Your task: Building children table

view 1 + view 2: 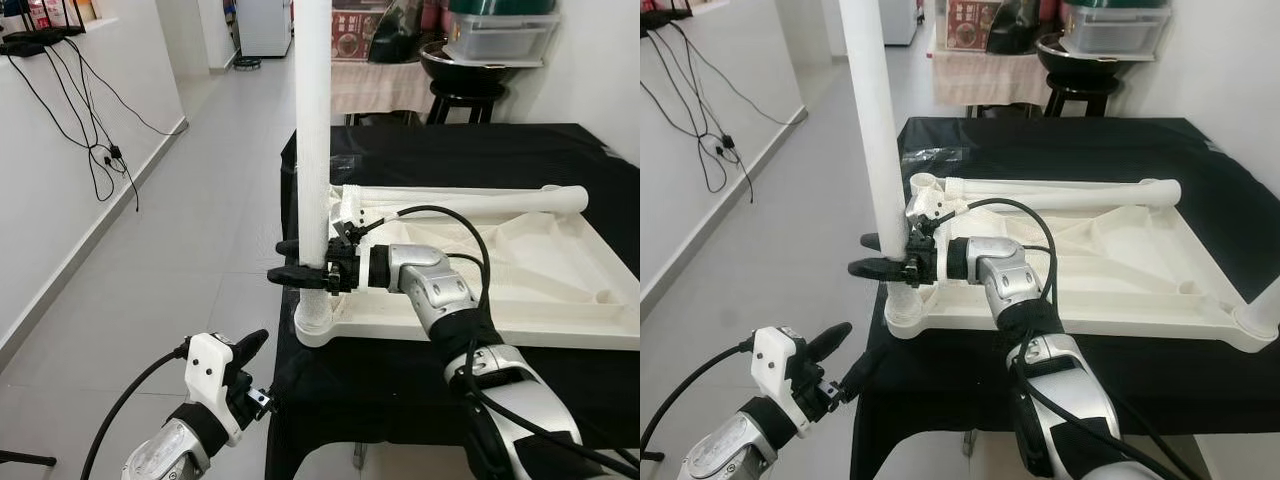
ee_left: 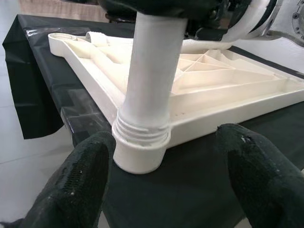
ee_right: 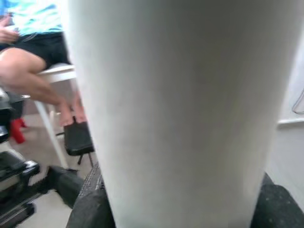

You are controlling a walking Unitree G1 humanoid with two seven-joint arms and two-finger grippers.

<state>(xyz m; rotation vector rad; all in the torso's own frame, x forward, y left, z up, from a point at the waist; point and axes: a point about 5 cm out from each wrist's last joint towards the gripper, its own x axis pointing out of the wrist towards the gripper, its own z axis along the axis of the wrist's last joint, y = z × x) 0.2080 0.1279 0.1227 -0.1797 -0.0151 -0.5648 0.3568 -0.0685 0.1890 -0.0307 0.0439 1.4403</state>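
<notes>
A white children's tabletop [image 1: 560,290] lies upside down on a black-covered table [image 1: 470,150]. One white leg [image 1: 312,120] stands upright in the near left corner socket [image 2: 140,152]. My right gripper [image 1: 300,262] is shut on this leg just above the socket; the right wrist view shows the leg [image 3: 180,109] between both fingers [image 3: 90,209]. A second leg [image 1: 470,200] lies along the tabletop's far edge. My left gripper [image 1: 258,370] hangs open, low in front of the table's corner, pointing at the socket with its fingers [image 2: 80,185] apart from it.
Left of the table is grey tiled floor [image 1: 190,230], bounded by a white wall with hanging black cables [image 1: 90,130]. A black stool [image 1: 465,95] and a plastic box [image 1: 500,35] stand behind the table. The right wrist view catches a seated person [image 3: 28,47].
</notes>
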